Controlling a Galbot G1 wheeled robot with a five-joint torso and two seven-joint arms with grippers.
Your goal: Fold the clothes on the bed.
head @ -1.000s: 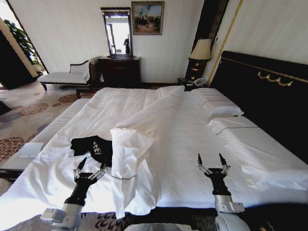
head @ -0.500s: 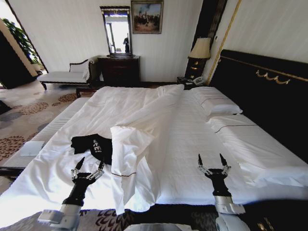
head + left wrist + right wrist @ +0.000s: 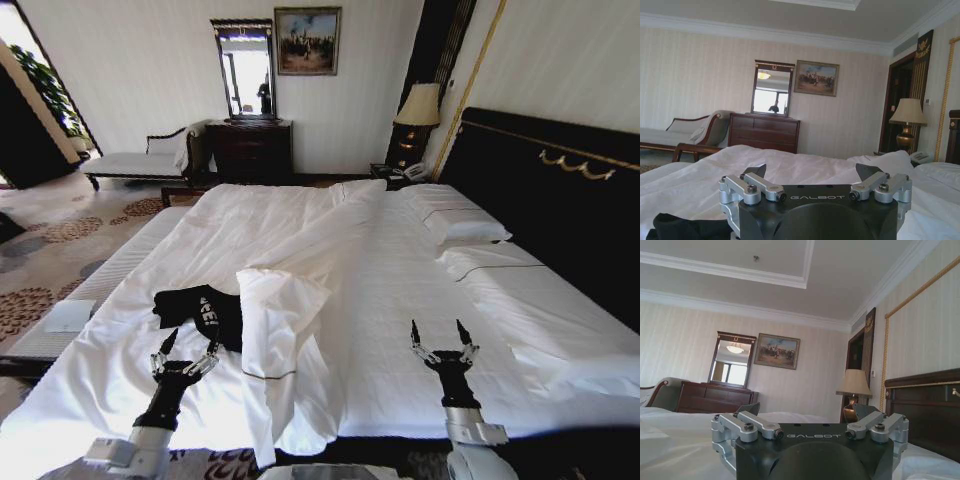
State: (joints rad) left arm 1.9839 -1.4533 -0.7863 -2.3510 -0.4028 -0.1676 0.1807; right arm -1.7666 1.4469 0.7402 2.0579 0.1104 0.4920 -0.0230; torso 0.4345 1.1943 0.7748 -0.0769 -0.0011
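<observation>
White bedding covers the bed point(image 3: 400, 290), its dark headboard point(image 3: 560, 190) along the robot's right. From the head view, the black T-shirt point(image 3: 200, 312) lies crumpled on the sheet near the foot edge, partly tucked under a turned-back flap of the duvet point(image 3: 280, 320). The left claw point(image 3: 184, 346) hovers released just short of the T-shirt; the right claw point(image 3: 441, 334) hangs released too, well apart from it, toward the headboard.

From the left wrist, the left claw point(image 3: 812, 176) gapes wide with a bit of T-shirt point(image 3: 685, 227) below it.

From the right wrist, the right claw point(image 3: 807, 416) is likewise spread.

Folding hasn't started, I'd say; first free the T-shirt from the duvet and spread it flat, pinching cloth only, not sheet.
</observation>
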